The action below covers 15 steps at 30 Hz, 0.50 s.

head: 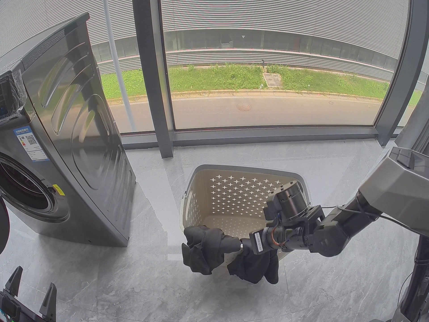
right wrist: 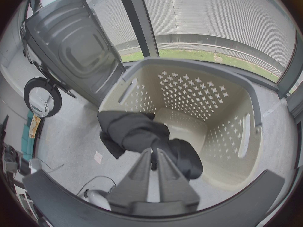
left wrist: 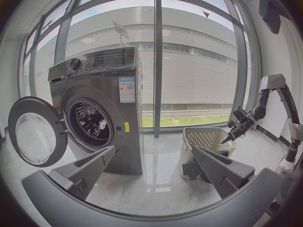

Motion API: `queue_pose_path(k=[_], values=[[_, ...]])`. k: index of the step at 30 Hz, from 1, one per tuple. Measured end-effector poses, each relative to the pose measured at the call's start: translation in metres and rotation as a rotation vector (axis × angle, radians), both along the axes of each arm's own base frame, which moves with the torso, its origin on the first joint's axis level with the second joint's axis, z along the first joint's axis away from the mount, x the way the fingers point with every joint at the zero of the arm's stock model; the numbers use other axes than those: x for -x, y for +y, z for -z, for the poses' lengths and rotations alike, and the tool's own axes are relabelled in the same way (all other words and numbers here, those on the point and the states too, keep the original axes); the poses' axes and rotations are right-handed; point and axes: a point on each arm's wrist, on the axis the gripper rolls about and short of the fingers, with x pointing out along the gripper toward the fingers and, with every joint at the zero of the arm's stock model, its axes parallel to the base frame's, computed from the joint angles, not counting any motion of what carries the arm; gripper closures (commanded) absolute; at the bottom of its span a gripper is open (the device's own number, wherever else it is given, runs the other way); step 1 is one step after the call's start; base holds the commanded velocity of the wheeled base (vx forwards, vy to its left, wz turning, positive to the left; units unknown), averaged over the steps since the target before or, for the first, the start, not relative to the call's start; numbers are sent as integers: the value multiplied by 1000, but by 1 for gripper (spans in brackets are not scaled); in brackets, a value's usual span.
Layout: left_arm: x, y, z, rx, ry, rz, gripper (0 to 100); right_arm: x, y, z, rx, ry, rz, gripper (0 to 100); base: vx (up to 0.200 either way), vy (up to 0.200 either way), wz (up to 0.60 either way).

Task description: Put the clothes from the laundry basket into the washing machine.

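Mid-extraction, I judge: the right gripper (head: 242,246), closed but empty just above the crumpled black cloth garment (head: 204,249) over the beige perforated plastic basket (head: 241,170) rim beneath it, must next grasp it and carry it to the grey metal washing machine (head: 80,148) well to its left.

Bright, even daylight pours through the window (head: 268,45), the floor (head: 134,282) shines softly, and both wrist views bow at their edges.
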Motion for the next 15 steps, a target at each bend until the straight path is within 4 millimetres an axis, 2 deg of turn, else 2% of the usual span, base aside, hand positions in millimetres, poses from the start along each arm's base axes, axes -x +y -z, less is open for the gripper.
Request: queue_pose_path(k=[4,7,15], values=[[0,0,0,-1,0,0,0,20,-3,13,54,49,-12,0,0,0,0],[0,0,0,-2,0,-1,0,28,-6,20,85,71,-1,0,0,0,0],[0,0,0,0,0,0,0,24,0,42,82,134,60,0,0,0,0]])
